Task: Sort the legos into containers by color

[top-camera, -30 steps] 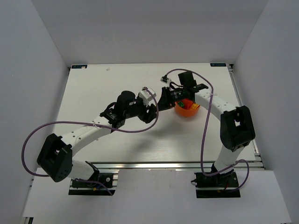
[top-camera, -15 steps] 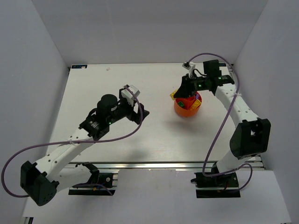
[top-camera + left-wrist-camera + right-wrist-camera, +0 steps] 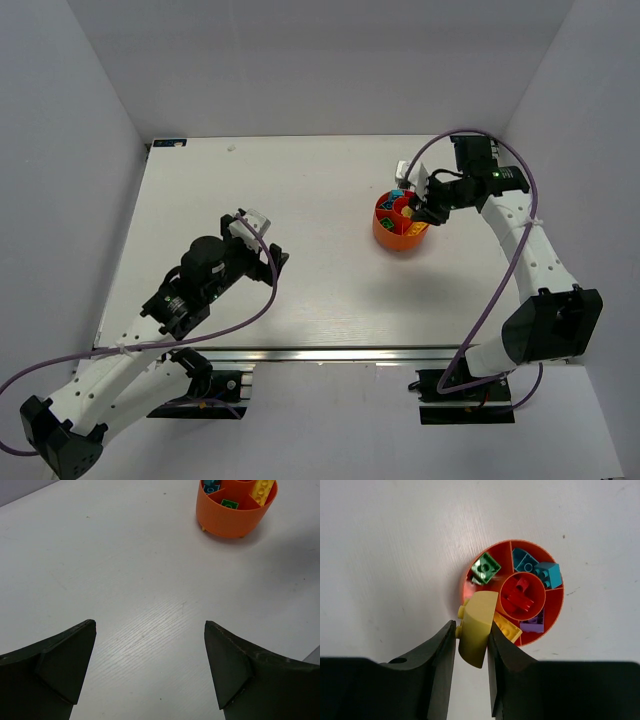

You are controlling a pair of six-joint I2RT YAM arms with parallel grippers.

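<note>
The orange-red bowl [image 3: 554, 602] stands on the table right of centre, its dividers forming a centre cup and outer compartments. Red legos [image 3: 520, 595] fill the centre cup. Around it lie a green one [image 3: 486, 569], teal-blue ones [image 3: 540, 567], a purple one [image 3: 534, 625] and a yellow one [image 3: 509, 628]. My right gripper [image 3: 471, 625] hangs above the bowl's rim, shut on a yellow curved lego [image 3: 476, 627]. My left gripper [image 3: 150, 650] is wide open and empty over bare table, far left of the bowl [image 3: 227, 517].
The white table [image 3: 300, 180] is walled in by pale panels at the back and both sides. The right arm [image 3: 520, 230] arches along the right side. The left arm [image 3: 190, 290] and its purple cable lie across the near left.
The two grippers were close together left of the bowl. The left one has opened and drawn back to the near left. The right one has swung over the bowl, holding the yellow lego.
</note>
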